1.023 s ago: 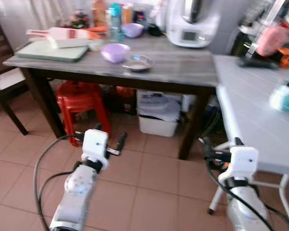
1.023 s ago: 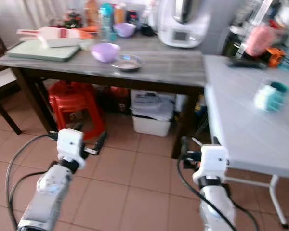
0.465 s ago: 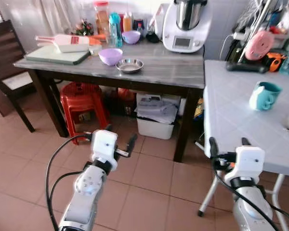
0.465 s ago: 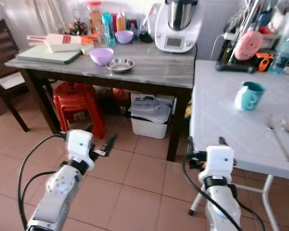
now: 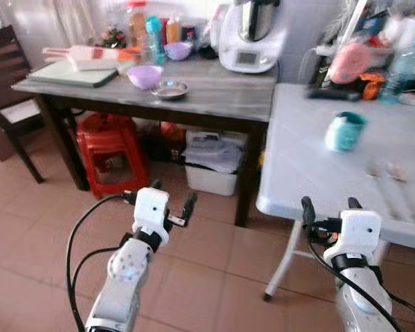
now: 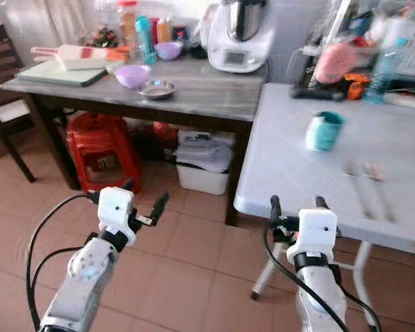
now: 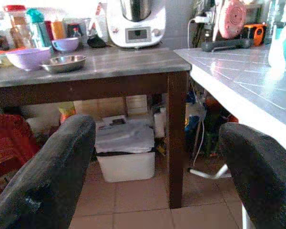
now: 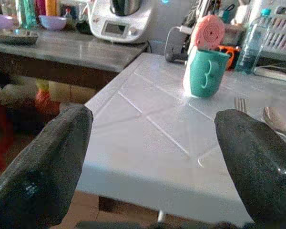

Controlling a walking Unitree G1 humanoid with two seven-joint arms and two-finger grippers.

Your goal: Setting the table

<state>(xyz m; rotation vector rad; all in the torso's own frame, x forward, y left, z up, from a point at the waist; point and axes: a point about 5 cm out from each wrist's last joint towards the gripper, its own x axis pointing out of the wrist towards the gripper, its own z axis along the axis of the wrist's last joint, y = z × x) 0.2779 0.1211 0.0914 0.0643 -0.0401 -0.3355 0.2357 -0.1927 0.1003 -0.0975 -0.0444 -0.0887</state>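
Collision with the white worktop (image 5: 311,159) edge was the risk we judged nearest, since our right gripper (image 5: 329,206) hung above it, and any descent too early could strike the rim. Both grippers, left gripper (image 5: 171,197) too, had jaws released and empty. The teal mug (image 6: 323,130) stood on that worktop, with fork (image 8: 239,104) and spoon (image 8: 275,118) near it; the right wrist view showed them sharply, while the head views blurred them.
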